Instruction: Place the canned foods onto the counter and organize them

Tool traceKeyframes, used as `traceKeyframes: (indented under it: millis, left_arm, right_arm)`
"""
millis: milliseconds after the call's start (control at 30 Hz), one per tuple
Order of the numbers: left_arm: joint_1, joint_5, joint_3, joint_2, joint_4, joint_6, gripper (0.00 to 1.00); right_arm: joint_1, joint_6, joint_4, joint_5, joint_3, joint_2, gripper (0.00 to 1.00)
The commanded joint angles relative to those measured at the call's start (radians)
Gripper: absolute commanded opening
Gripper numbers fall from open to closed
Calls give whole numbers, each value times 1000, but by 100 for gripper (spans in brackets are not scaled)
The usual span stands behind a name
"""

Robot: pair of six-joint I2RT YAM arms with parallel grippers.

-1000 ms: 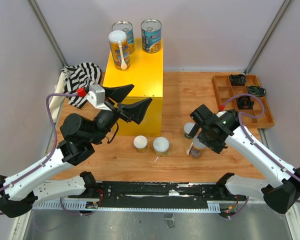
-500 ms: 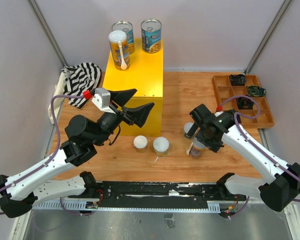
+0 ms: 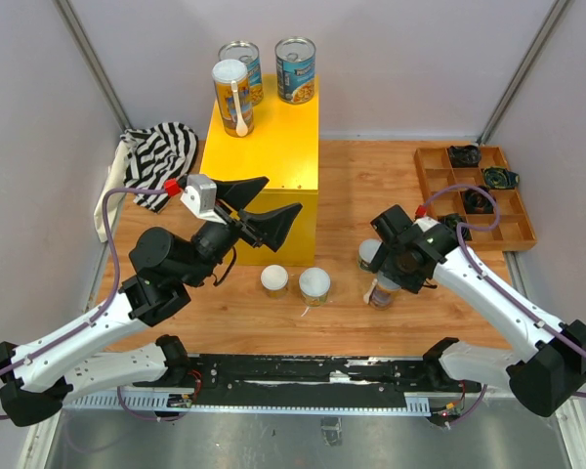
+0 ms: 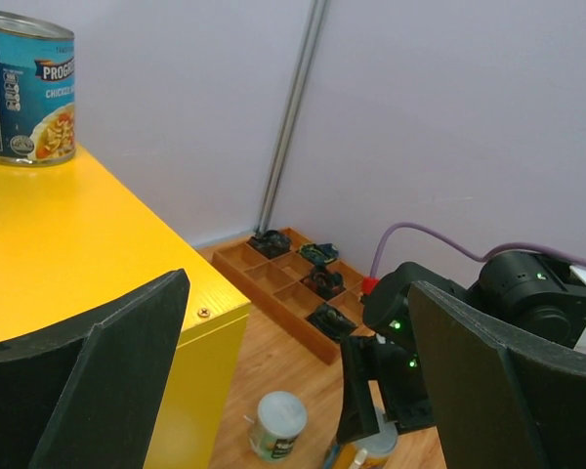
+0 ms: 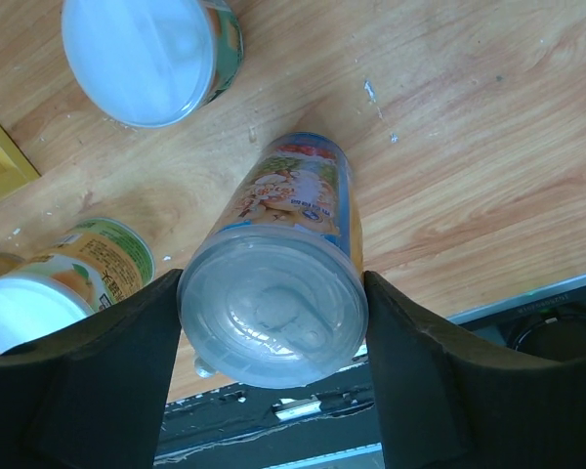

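The counter [image 3: 264, 161] is a yellow box holding a tall orange can [image 3: 232, 96] and two blue cans [image 3: 242, 64] [image 3: 296, 68]; one blue can [image 4: 24, 88] shows in the left wrist view. My left gripper [image 3: 261, 205] hovers open over the box's front right corner with nothing in it. My right gripper [image 5: 272, 327] is shut on a tall can [image 5: 295, 210] standing on the table, its fingers [image 5: 420, 376] against both sides of the clear lid. Three short white-lidded cans [image 3: 274, 280] [image 3: 314, 284] [image 3: 370, 254] stand nearby.
A brown compartmented tray [image 3: 432, 182] with small black items sits at the far right. A striped cloth [image 3: 158, 156] lies left of the yellow box. A black rail [image 3: 303, 376] runs along the table's near edge. Walls close in on three sides.
My right gripper's fingers have closed in onto the tall can's lid. The left arm has shifted slightly downward, still open.
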Motion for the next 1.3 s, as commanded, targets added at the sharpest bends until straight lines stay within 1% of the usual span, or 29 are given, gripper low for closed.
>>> traceKeyframes:
  millis: [0, 100, 200, 233, 333, 433, 567, 667, 800, 933, 1100, 1267]
  left_arm:
    - [-13, 12, -13, -16, 39, -11, 99]
    - [-14, 25, -13, -20, 27, -10, 99]
    - [-14, 56, -16, -28, 9, -2, 99]
    - [-13, 68, -18, -32, 4, -2, 99]
    - [-14, 118, -18, -38, -16, -3, 99]
    - [-13, 178, -8, -35, -45, -4, 99]
    - [-14, 242, 5, -29, -77, -13, 99]
    - [-14, 278, 7, -28, -81, -26, 99]
    - [-14, 328, 12, -21, -85, -44, 99]
    - [-14, 397, 35, 5, -107, -58, 99]
    - [-14, 479, 47, 40, -121, -48, 99]
    - [-13, 543, 50, 73, -122, -21, 99]
  right_arm:
    - [-11, -70, 51, -36, -21, -7, 41]
    - [-11, -137, 71, -63, -3, -8, 27]
    - [-12, -247, 113, -114, 26, -11, 11]
    - [-13, -287, 119, -133, 44, -10, 7]
    - [-11, -424, 129, -193, 102, -3, 2]
    - [-11, -536, 152, -264, 157, -17, 1]
    - [-11, -662, 174, -344, 227, -56, 1]
    - [-11, -743, 140, -399, 310, -61, 1]
    - [-11, -828, 52, -496, 436, -44, 1]
    - [-8, -868, -9, -588, 539, -50, 1]
    - [12, -881, -49, -700, 629, -58, 1]
    - [52, -892, -91, -767, 698, -49, 1]
